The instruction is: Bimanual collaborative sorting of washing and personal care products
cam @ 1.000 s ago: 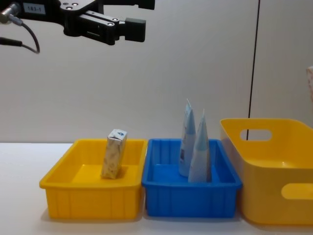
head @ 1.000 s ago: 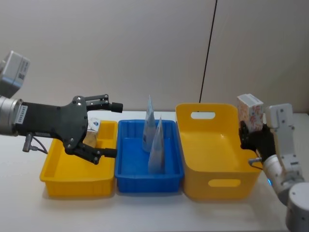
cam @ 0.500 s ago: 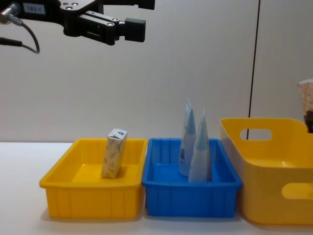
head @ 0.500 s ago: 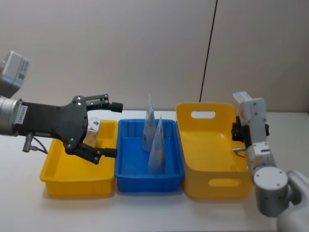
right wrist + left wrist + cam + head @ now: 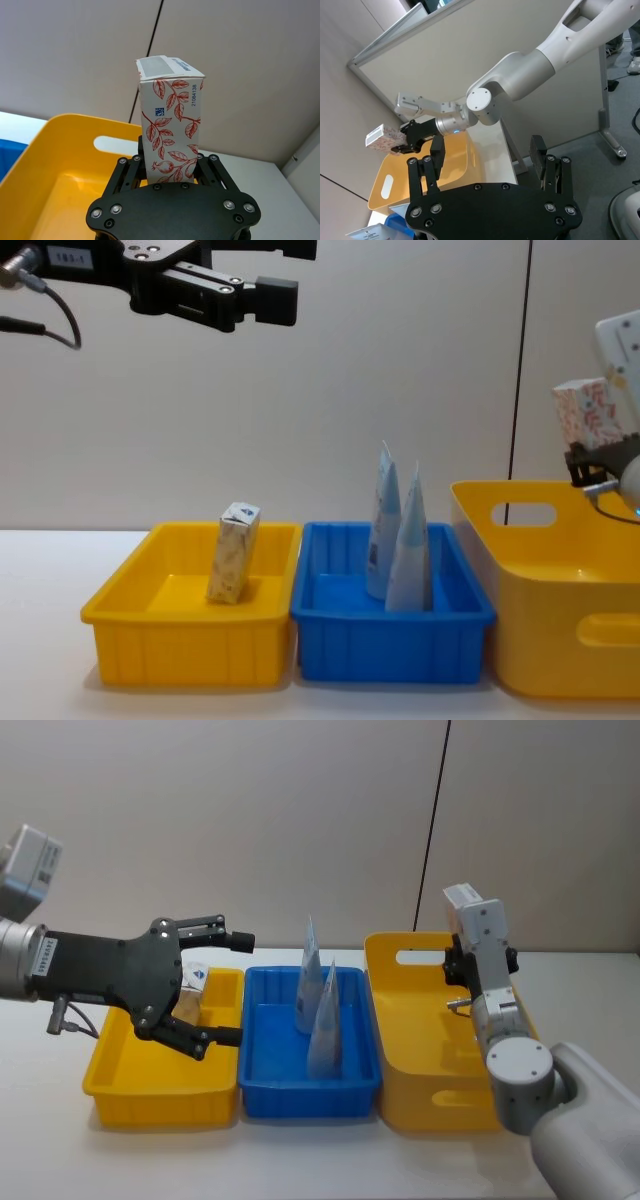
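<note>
The red-leaf carton (image 5: 170,135) and the beige-print carton (image 5: 233,553) have white grounds. The 2 tubes (image 5: 408,545) are pale blue-white, the middle bin (image 5: 390,650) blue, the small bin (image 5: 120,615) and large bin (image 5: 560,640) yellow.

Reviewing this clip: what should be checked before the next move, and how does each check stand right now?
1. Hold: ok. The right gripper is shut on the lower end of the red-leaf carton, which stands upright.
2. Carton clear of the large yellow bin: ok, it is held above the rim.
3. Receiver ready: ok. The left gripper is open and empty, high over the small yellow bin.
4. Room in that bin: ok, one beige carton stands in it.
5. Clearance over the tubes in the blue bin: cannot tell; their tips stand tall.
</note>
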